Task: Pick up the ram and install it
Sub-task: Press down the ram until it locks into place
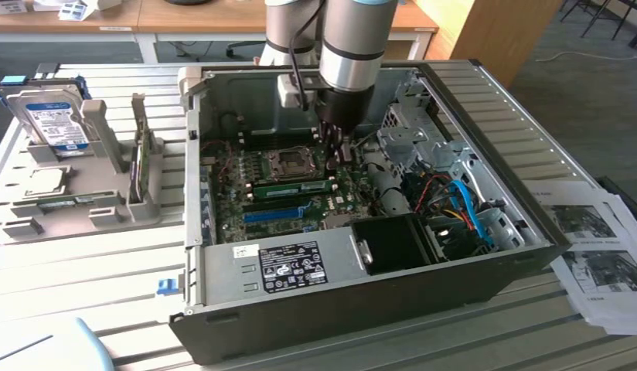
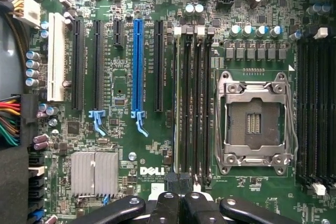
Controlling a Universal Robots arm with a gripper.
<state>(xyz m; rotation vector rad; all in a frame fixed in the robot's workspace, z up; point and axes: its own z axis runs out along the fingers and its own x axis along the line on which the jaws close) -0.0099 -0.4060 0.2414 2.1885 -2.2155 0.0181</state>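
The fingers [image 1: 337, 154] are hanging inside the open computer case [image 1: 329, 309], just above the motherboard [image 2: 131, 145]. They are pressing fully together with nothing visibly caught between them. The ram [image 1: 298, 188] is standing in a memory slot between the processor socket [image 1: 291, 161] and the blue slot [image 1: 272, 214]. The fingers are sitting over the ram's end toward the exterior view's right. A hard drive [image 1: 50, 120] is resting in a grey holder [image 1: 102, 209] on the counter [image 1: 92, 270], well apart from the case.

Computer-assembly lab: open PC case [image 1: 349, 309], slatted workbench [image 1: 92, 270], desks [image 1: 112, 17] behind
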